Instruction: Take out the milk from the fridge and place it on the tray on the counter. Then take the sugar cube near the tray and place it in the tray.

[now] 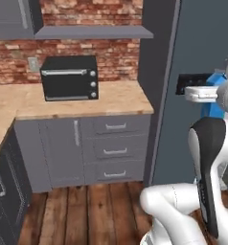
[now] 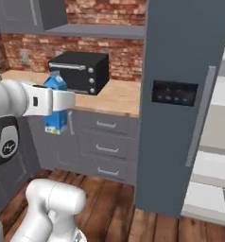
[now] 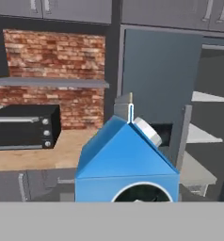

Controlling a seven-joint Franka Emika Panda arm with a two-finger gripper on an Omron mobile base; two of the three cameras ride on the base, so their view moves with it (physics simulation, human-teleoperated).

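I am holding the milk in my tool, its fingers closing on the carton's sides, and the carton is hanging upright in the air, touching nothing else. Taking the fridge as my mark, the milk is out of it and off to the side where the counter runs, in front of the grey drawers. The fridge door is standing open, white shelves showing inside. A black toaster oven is sitting on the counter, near the fridge.
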